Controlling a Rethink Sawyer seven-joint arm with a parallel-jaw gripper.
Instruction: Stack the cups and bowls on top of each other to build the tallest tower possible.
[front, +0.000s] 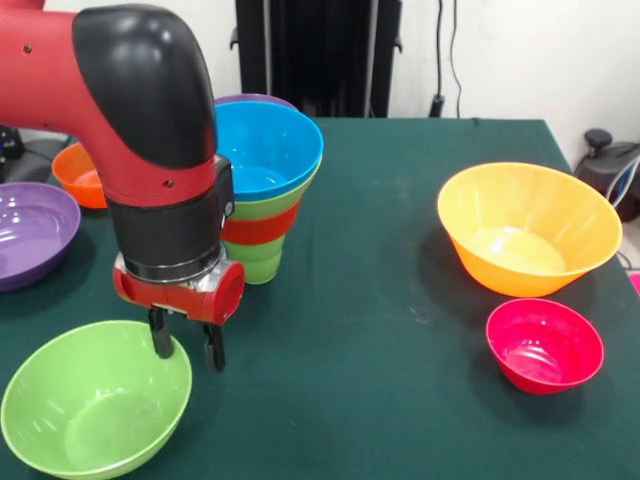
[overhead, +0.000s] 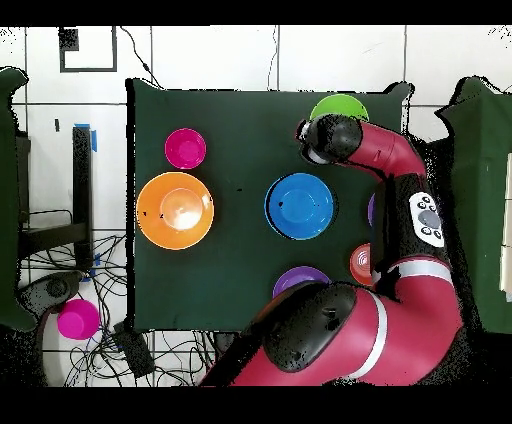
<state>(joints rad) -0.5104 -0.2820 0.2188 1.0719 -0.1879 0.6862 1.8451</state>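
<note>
The tower (front: 262, 190) stands at the table's middle left: a light-green cup (front: 262, 264) at the base, then orange-red, green and blue bowl rims flaring upward. From overhead its blue top bowl (overhead: 299, 206) shows. My gripper (front: 187, 350) is open and empty. It hangs just over the right rim of a lime-green bowl (front: 95, 400) at the front left, in front of the tower. In the overhead view the arm's wrist hides the gripper and part of that green bowl (overhead: 340, 105).
A large orange bowl (front: 527, 228) (overhead: 175, 210) and a small pink-red bowl (front: 544, 345) (overhead: 185, 148) sit at the right. A purple bowl (front: 30, 230) and a small orange-red bowl (front: 80, 175) (overhead: 362, 263) lie at the left edge. Another purple bowl (front: 255, 100) (overhead: 300, 278) is behind the tower.
</note>
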